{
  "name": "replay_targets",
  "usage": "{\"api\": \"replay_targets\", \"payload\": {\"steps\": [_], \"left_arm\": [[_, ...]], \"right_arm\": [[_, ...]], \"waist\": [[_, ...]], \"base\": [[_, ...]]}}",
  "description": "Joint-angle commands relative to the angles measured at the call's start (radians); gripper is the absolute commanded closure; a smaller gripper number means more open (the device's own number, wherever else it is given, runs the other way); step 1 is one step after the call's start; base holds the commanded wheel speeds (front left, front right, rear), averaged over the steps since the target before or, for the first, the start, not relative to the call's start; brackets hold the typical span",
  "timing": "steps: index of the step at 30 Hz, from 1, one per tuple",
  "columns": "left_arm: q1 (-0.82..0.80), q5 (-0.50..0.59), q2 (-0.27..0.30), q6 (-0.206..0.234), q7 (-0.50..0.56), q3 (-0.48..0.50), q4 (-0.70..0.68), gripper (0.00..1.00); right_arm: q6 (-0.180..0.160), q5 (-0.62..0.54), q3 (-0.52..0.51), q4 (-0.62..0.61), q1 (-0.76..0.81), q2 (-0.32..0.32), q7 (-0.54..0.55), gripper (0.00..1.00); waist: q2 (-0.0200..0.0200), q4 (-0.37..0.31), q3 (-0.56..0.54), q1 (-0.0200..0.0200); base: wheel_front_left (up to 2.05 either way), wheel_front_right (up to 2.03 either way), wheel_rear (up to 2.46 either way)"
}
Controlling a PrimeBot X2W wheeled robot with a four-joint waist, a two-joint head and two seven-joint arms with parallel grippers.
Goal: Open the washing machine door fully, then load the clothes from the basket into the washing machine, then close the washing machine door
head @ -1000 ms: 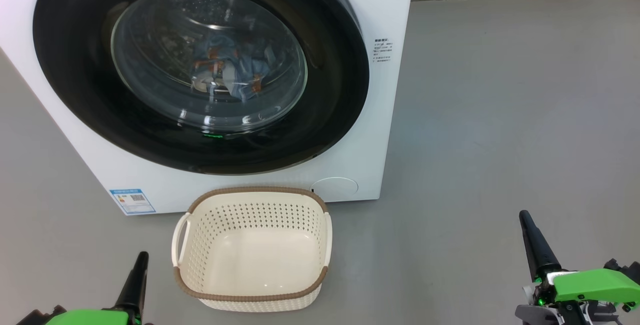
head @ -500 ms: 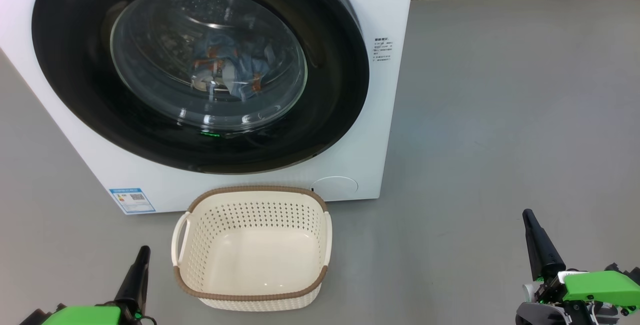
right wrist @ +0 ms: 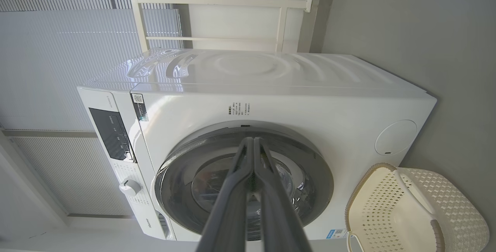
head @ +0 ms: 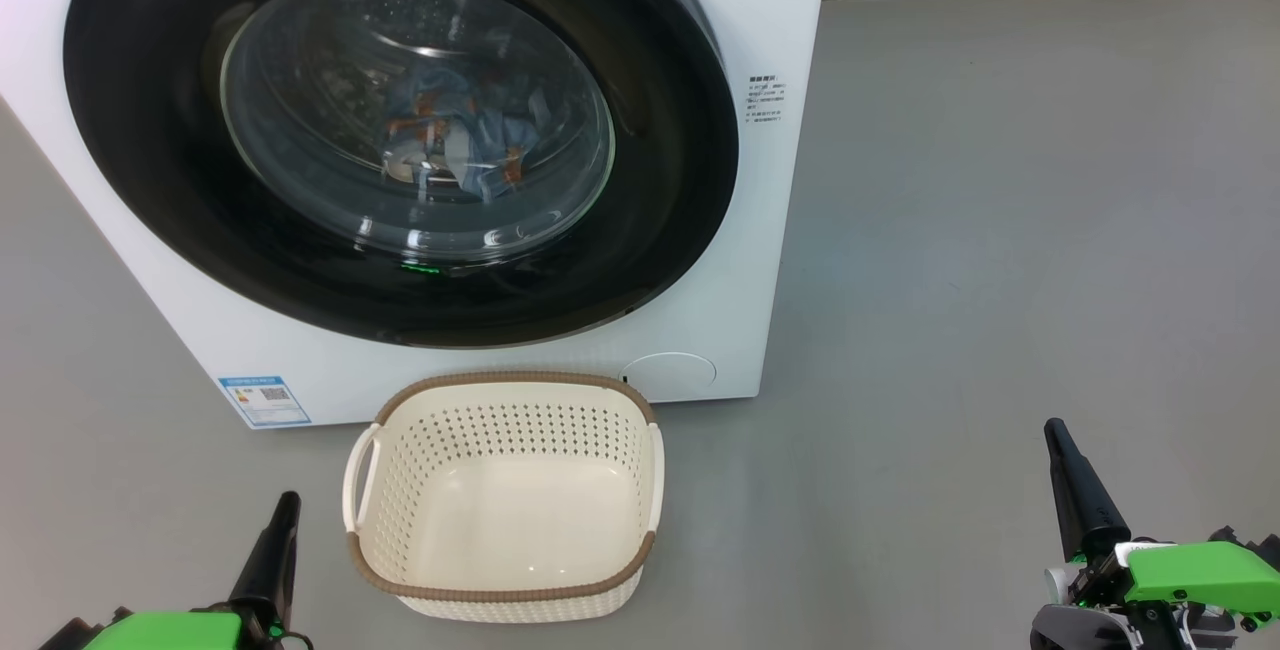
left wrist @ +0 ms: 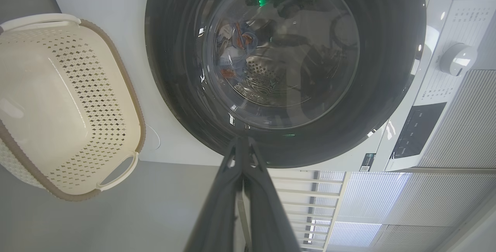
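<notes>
Head view: washing machine door [head: 150, 190] sits flush against the white washing machine [head: 720, 330], closed. Blue-and-orange clothes [head: 455, 145] lie heaped in the drum behind the glass. Cream basket [head: 500, 430] stands on the grey floor [head: 1000, 230] just in front of the washer, bare bottom showing. My left gripper [head: 287, 500] and right gripper [head: 1052, 428]: fingers pressed together, gripping nothing, low on either side of the basket, clear of it.

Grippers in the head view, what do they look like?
Both the left gripper and right gripper have long, tapering black fingers rising from a bright green housing; the right one also shows dark grey and white fittings.
</notes>
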Motion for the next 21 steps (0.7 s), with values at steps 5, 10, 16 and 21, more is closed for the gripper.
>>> {"api": "replay_targets", "payload": {"steps": [5, 10, 16, 21], "left_arm": [[-0.042, -0.008, 0.013, -0.003, 0.007, 0.035, -0.019, 1.0], [-0.042, -0.008, 0.013, -0.003, 0.007, 0.035, -0.019, 1.0], [-0.042, -0.008, 0.013, -0.003, 0.007, 0.035, -0.019, 1.0], [-0.042, -0.008, 0.013, -0.003, 0.007, 0.035, -0.019, 1.0]], "right_arm": [[0.001, 0.004, 0.022, -0.031, -0.007, -0.003, 0.008, 1.0], [0.001, 0.004, 0.022, -0.031, -0.007, -0.003, 0.008, 1.0], [0.001, 0.004, 0.023, -0.031, -0.007, -0.003, 0.008, 1.0], [0.001, 0.004, 0.023, -0.031, -0.007, -0.003, 0.008, 1.0]], "waist": [[0.0, 0.0, 0.0, 0.0], [0.0, 0.0, 0.0, 0.0], [0.0, 0.0, 0.0, 0.0], [0.0, 0.0, 0.0, 0.0]], "base": [[0.0, 0.0, 0.0], [0.0, 0.0, 0.0], [0.0, 0.0, 0.0], [0.0, 0.0, 0.0]]}}
